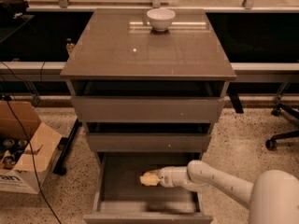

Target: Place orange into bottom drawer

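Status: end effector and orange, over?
End effector inside the open bottom drawer. Orange not distinguishable at its tip. White bowl up on cabinet top, not in the way.

blurred end effector [150, 178] in bottom drawer [120, 177], whose front is cropped.

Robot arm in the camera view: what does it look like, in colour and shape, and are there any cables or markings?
The smooth white tubular arm has rounded joints and widens into a bulky white segment at the lower right. Its gripper, over the open grey bottom drawer, looks pale yellowish. No cables show, but small dark spots do.
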`<state>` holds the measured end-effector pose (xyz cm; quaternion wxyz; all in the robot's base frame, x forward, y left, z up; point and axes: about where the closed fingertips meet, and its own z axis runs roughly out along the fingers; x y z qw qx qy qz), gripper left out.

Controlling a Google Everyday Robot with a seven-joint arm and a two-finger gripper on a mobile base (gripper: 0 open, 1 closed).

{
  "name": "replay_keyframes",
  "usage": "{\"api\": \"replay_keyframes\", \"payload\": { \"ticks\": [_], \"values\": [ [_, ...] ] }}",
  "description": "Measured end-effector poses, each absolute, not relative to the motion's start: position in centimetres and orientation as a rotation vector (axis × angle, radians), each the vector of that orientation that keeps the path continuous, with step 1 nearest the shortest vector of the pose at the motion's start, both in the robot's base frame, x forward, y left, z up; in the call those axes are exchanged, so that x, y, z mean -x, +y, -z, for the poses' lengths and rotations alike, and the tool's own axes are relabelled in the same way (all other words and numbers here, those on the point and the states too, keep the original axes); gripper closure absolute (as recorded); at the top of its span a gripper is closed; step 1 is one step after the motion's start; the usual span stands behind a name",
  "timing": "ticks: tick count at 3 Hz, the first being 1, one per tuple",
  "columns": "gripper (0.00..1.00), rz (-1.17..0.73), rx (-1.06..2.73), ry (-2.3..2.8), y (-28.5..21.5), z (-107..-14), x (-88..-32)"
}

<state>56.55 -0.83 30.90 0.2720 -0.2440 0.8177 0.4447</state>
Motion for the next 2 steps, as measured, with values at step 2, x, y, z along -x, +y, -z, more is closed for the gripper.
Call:
{"api": "replay_keyframes", "payload": {
  "ticks": [2],
  "values": [
    [0.94, -1.221, 0.605, 2.27, 2.8, -19.6, -56.6]
  ]
}}
